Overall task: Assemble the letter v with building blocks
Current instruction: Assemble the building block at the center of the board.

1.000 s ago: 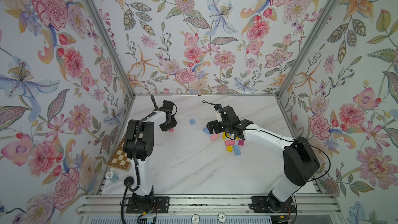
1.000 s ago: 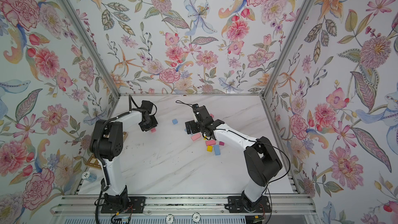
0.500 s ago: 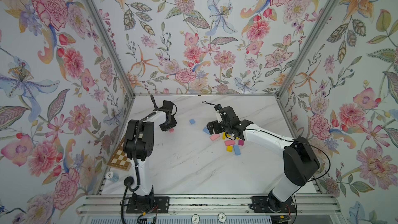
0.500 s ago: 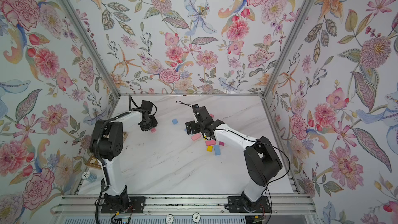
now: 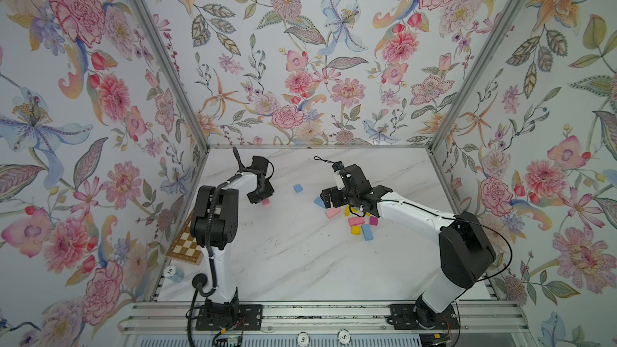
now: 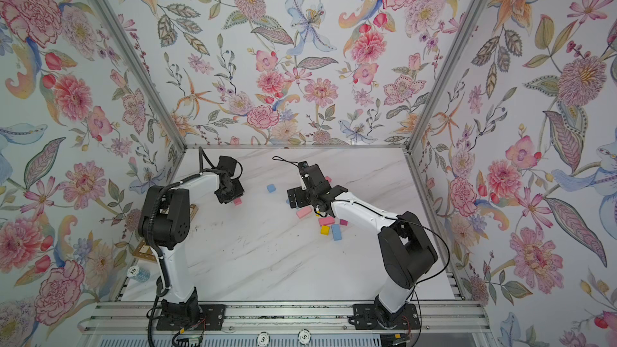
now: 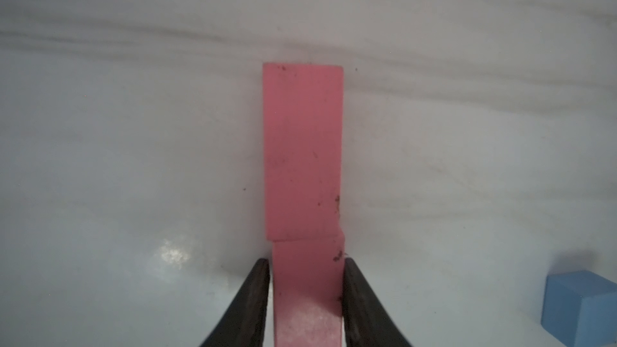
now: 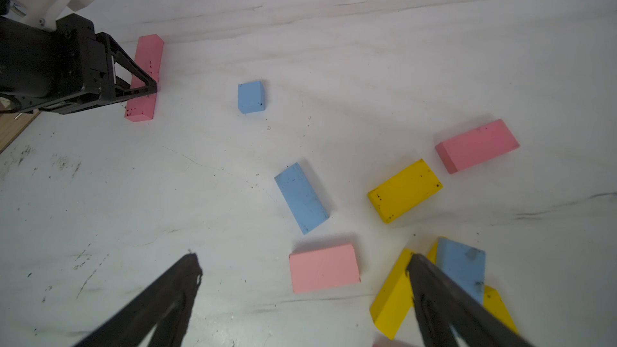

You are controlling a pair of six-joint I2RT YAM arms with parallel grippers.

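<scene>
On the left of the worktop [image 5: 300, 262], the left hand [image 7: 305, 263] is clenched on the nearer of two pink blocks lying end to end, which seems to rest on its narrow edge. I judge it should set the block on a slant as one stroke of the V, steady before letting go. A small blue block [image 5: 298, 188] lies just to the right, so leave room for the second stroke. Further right, the right hand [image 8: 302, 260] hangs spread wide over the loose blocks [image 8: 405, 191], and is best lowered squarely over one.
</scene>
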